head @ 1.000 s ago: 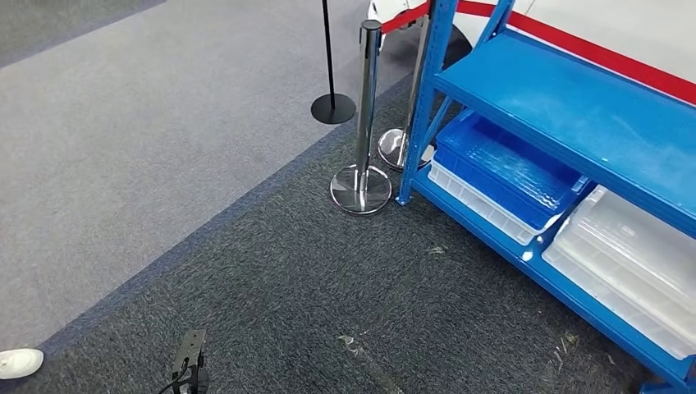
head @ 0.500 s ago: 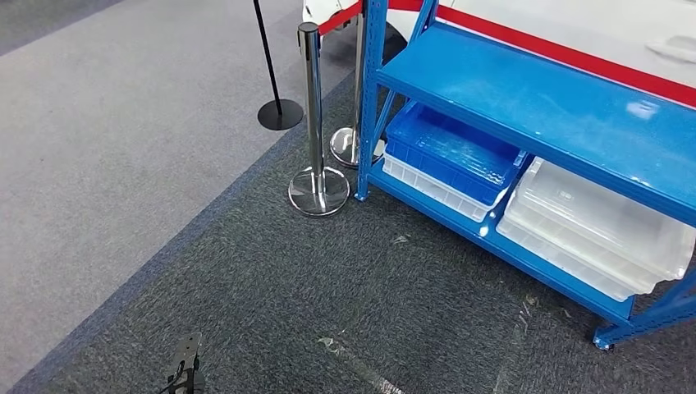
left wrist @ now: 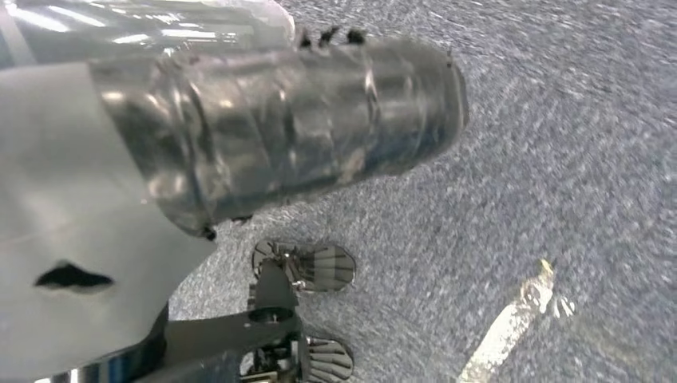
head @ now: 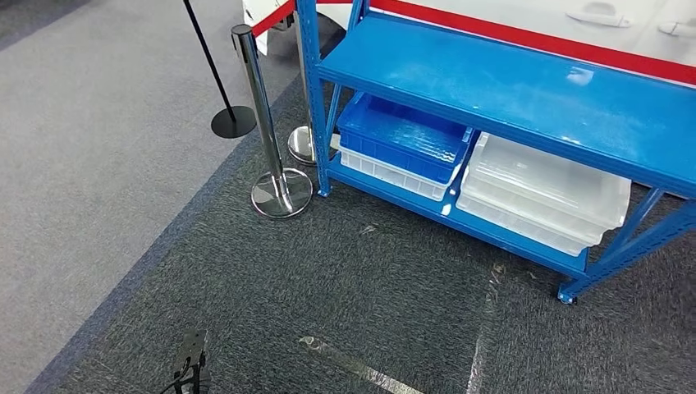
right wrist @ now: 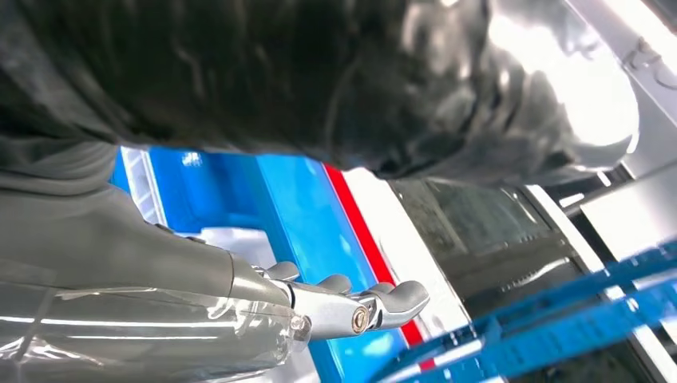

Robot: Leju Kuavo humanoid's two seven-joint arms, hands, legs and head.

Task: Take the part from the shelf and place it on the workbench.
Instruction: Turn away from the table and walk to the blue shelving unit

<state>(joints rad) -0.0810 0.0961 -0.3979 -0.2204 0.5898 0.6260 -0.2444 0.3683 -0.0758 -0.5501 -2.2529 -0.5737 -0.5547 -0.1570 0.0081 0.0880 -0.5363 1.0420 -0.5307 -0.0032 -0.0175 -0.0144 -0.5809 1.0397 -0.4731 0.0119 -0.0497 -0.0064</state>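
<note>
A blue metal shelf (head: 525, 90) stands ahead and to the right in the head view, its wide board plain blue with a patch of glare. On its lowest level a blue tray (head: 402, 135) is stacked on a clear one, beside stacked clear trays (head: 546, 189). My right hand (right wrist: 351, 307) hangs beside the shelf with its fingers stretched out and nothing in them. My left hand (left wrist: 295, 120) hangs over the grey carpet; its ribbed cover hides the fingers.
Two chrome stanchions (head: 263, 123) stand at the shelf's left end, with a black post on a round base (head: 232, 121) further left. A white car body with a red stripe (head: 525, 37) lies behind the shelf. Pale tape (head: 361, 371) marks the dark carpet.
The whole picture has shifted: the camera has turned right, so the shelf and stanchions sit further left and the shelf's right leg has come further into view.
</note>
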